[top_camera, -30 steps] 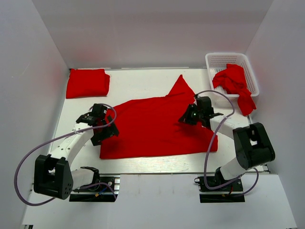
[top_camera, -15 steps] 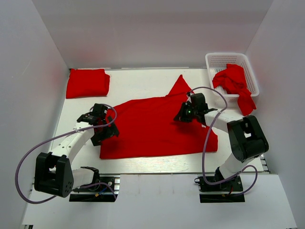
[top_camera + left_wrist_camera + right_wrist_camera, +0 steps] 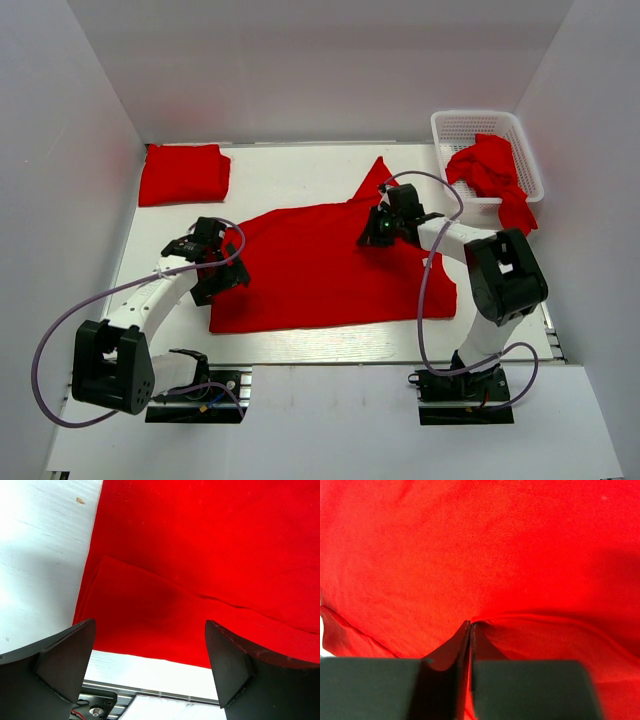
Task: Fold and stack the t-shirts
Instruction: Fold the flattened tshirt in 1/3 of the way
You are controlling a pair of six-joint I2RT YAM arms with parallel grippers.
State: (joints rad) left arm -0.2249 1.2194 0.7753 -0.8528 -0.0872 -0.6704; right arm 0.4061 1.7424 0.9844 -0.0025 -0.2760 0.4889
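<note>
Left arm reaches out from the near left base with the elbow bent; left gripper (image 3: 150,645) points down, jaws wide apart. Right arm bends in toward the centre; right gripper (image 3: 470,627) sits low, jaws pressed together.

The flat white table (image 3: 300,170) carries a spread bright red fabric t-shirt (image 3: 310,270), a folded red t-shirt (image 3: 184,174) (far left corner) and a white plastic lattice basket (image 3: 480,117).

Bright, even overhead light, soft shadows, wrist views blurred up close
</note>
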